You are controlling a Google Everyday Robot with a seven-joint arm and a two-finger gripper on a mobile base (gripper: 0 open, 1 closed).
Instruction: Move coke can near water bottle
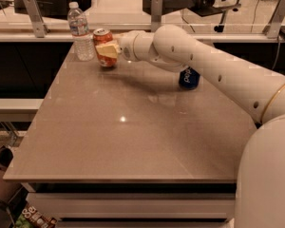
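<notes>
The coke can [102,38], orange-red with a silver top, stands upright near the table's far left corner, just right of the water bottle [81,31]. The bottle is clear, ribbed, with a white cap, and stands upright. My gripper [106,50] reaches in from the right on the white arm, and its yellowish fingers [109,50] are around the can's middle. The can's base is at or just above the table top; I cannot tell whether it touches. A small gap separates can and bottle.
A blue Pepsi can [189,78] stands behind my arm at the table's right side, partly hidden. The tan table [133,141] has a railing with metal posts [34,15] along its far edge. Bins and a package sit on the floor at lower left [4,175].
</notes>
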